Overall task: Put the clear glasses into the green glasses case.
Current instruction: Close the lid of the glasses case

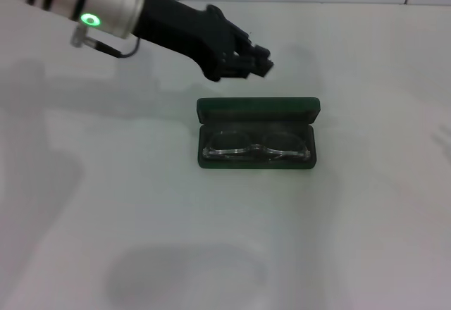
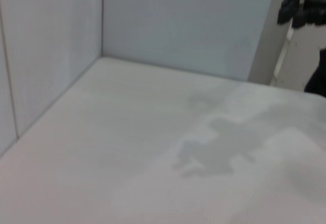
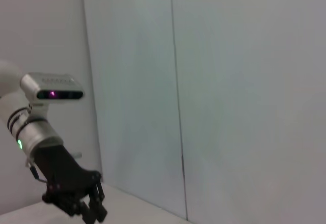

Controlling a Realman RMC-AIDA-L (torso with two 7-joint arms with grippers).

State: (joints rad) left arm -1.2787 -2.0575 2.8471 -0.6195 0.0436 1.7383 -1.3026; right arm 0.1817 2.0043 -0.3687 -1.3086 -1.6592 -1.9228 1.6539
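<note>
The green glasses case (image 1: 257, 106) lies open in the middle of the white table, its lid standing up at the back. The clear glasses (image 1: 256, 147) lie inside its lower half, lenses side by side and arms folded in. My left gripper (image 1: 255, 61) hangs above the table just behind the case's middle, apart from it. Its fingers stand a little apart with nothing between them. The right wrist view shows that same left gripper (image 3: 90, 211) far off, pointing down. My right arm is outside the head view.
White table top (image 1: 141, 239) stretches all around the case. Pale wall panels (image 2: 178, 20) close the table's back and side. A dark blurred shape (image 2: 301, 6) shows at the left wrist view's edge; I cannot tell what it is.
</note>
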